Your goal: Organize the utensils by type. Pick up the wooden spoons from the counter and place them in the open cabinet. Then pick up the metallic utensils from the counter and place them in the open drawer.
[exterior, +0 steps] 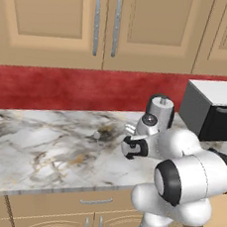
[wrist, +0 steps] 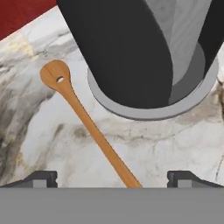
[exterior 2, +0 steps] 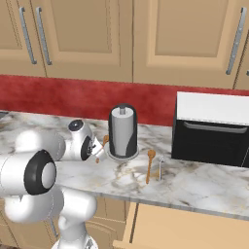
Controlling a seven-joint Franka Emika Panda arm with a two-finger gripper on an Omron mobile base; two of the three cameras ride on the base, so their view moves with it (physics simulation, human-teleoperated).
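Tool (wrist: 112, 178): jaws spread wide, nothing between them, poised low over the bench (wrist: 175, 140). In the hand view its two dark fingertips (wrist: 41, 178) stand at the lower corners with the wooden spoon's handle crossing the marble between them.

Wooden spoon, first (wrist: 85, 120): lies flat on the bench directly under the tool. Its handle end runs down between the fingertips, slightly toward the right one; its oval bowl, pierced by a small hole, points away to the upper left of the hand view. Long axis therefore slants across the line between the fingertips rather than square to it; judgement: a small turn of the wrist and a straight descent would bring the fingers astride the handle. The bowl lies just beside the base of the paper-towel holder (exterior 2: 122, 131), not touching it.

Paper-towel holder: dark upright cylinder on a round grey base, close ahead of the tool; judgement: the nearest thing to brush on the way down.

Wooden spoon, second (exterior 2: 149, 165): flat on the bench right of the holder, handle toward the bench's front edge.

Metal spoon (exterior 2: 160, 168): thin, silver-grey, just beside the second wooden spoon on its right, roughly parallel.

Toaster oven (exterior 2: 211, 129): black and white box, farther right.

Drawer (exterior 2: 185, 228): pulled open below the bench edge, visible bottom bare.

Wall cupboards (exterior 2: 87, 34): doors in view are closed.
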